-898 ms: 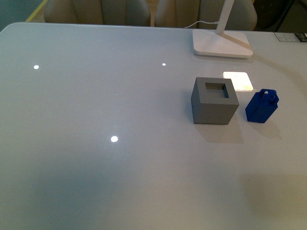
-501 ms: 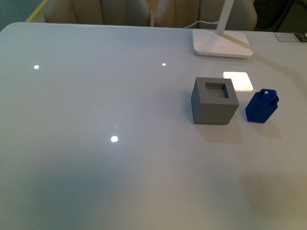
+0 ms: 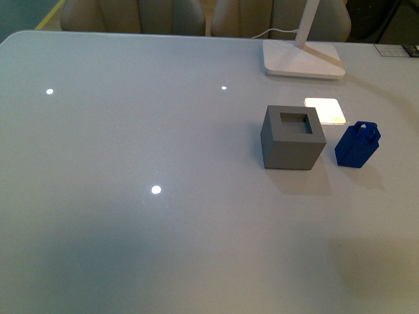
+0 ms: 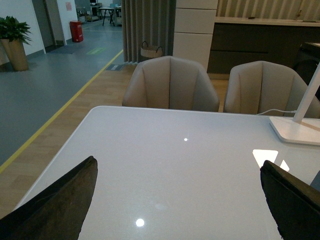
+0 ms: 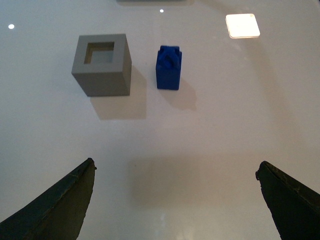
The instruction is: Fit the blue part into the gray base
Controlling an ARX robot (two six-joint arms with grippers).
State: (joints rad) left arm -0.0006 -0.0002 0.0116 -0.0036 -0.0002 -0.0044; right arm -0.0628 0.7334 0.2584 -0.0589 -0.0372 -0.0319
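Observation:
The gray base (image 3: 294,137) is a matte cube with a square hole in its top, standing on the white table at the right of the front view. The blue part (image 3: 357,144) stands upright just right of it, handle up, a small gap between them. Both show in the right wrist view, the base (image 5: 102,65) and the blue part (image 5: 168,67) side by side. My right gripper (image 5: 175,172) is open and empty, well short of them. My left gripper (image 4: 177,167) is open and empty over bare table. Neither arm shows in the front view.
A white lamp base (image 3: 302,60) with its stem and cable stands at the back right, also in the left wrist view (image 4: 295,131). A bright light patch (image 3: 325,110) lies behind the cube. Two beige chairs (image 4: 171,84) stand beyond the far table edge.

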